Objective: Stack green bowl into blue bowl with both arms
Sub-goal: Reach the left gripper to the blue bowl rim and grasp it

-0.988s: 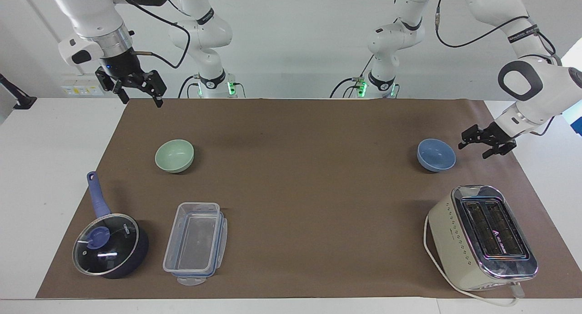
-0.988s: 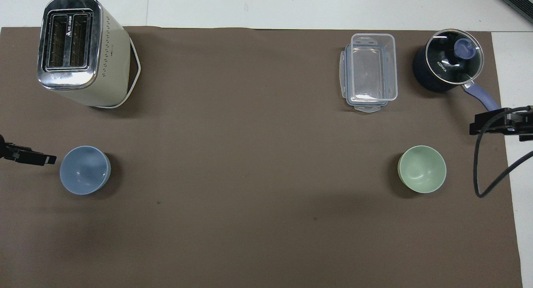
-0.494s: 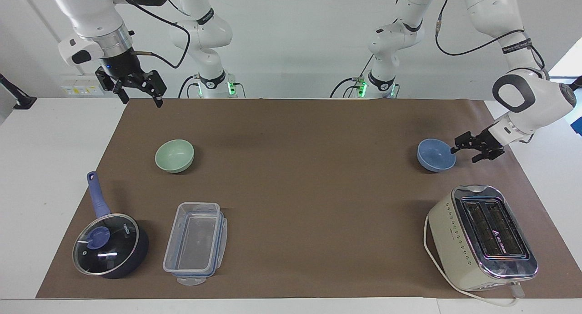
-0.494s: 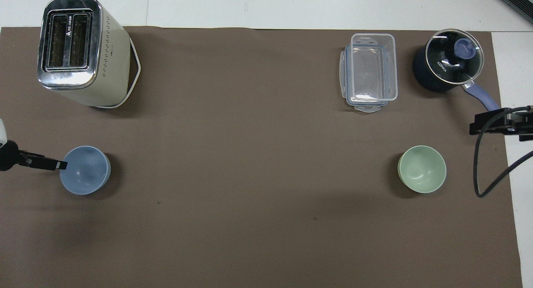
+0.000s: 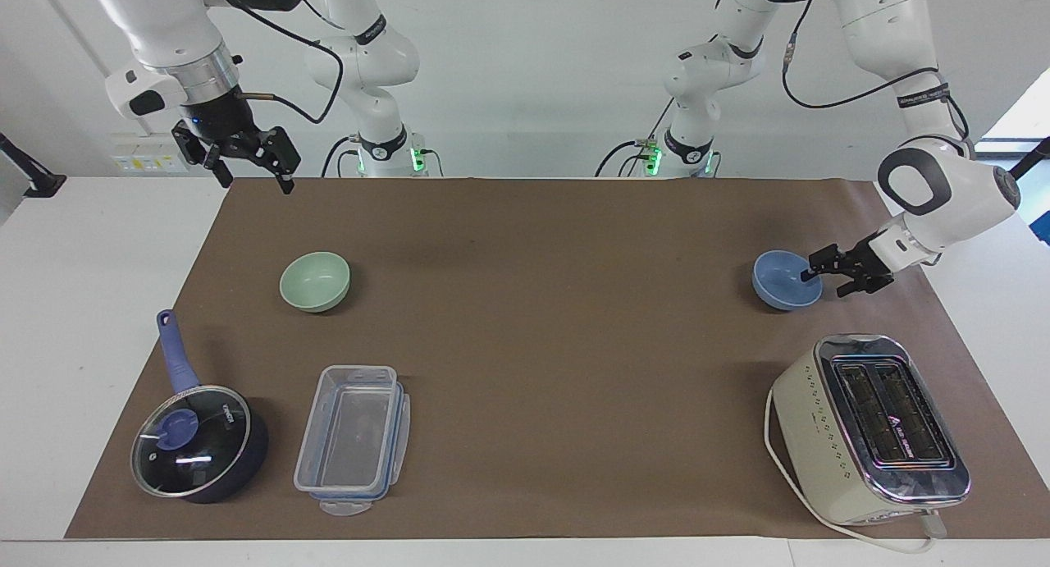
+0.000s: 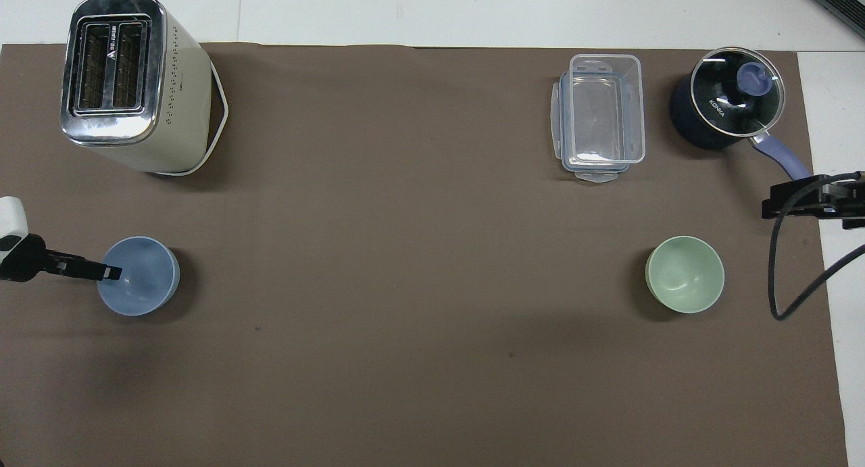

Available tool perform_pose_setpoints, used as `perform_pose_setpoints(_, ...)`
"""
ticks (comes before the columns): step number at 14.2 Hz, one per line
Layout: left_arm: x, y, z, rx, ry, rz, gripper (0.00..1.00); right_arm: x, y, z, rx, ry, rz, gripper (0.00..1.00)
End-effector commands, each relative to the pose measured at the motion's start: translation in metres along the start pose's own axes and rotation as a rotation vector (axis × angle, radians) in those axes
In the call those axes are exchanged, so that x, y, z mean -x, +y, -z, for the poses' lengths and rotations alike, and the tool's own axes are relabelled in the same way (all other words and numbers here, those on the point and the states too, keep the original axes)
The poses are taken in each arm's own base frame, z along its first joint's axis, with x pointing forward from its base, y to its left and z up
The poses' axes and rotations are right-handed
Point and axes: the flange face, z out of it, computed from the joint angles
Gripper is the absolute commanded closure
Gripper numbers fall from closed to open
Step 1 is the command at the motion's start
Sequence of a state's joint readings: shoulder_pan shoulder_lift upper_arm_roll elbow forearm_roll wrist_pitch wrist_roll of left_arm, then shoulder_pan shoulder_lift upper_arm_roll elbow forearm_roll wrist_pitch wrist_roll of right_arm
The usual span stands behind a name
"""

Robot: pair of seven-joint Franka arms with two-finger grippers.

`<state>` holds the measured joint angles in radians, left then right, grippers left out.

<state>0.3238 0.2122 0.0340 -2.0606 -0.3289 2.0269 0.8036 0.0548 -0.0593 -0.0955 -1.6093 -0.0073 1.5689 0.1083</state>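
Bowls are sitting well apart: the small pale mint-green matte bowl [image 5: 315,281] left of centre in the facing view, the periwinkle-blue matte bowl [image 5: 787,279] at right. The left gripper [image 5: 823,277], fingers spread, is straddling the blue bowl's rim, one finger dipping inside. The right gripper [image 5: 251,171], also spread, is hanging empty at upper left; both bowls look light, stiff and slippery, likely best pinched at the rim.

Legible text: "KONKA" printed in white on the glass lid [image 6: 736,88] of the dark blue saucepan [image 6: 703,132]. Toaster [image 6: 132,82] top carries a logo, wording unreadable.
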Motion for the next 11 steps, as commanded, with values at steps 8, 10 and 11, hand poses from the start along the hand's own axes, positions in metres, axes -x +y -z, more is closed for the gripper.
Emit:
perform_pose_setpoints(8, 0.011, -0.012, 0.008, 0.047, 0.07, 0.037, 0.99, 0.004, 0.003, 0.002, 0.001, -0.002, 0.005, 0.0)
perform_pose_setpoints(10, 0.011, -0.013, 0.012, 0.042, 0.077, 0.028, 1.0, 0.004, 0.003, 0.002, 0.001, -0.002, 0.005, 0.0)
perform_pose_setpoints(11, 0.009, -0.013, 0.015, 0.038, 0.083, 0.026, 1.0, 0.004, 0.003, 0.002, 0.001, -0.002, 0.006, 0.0)
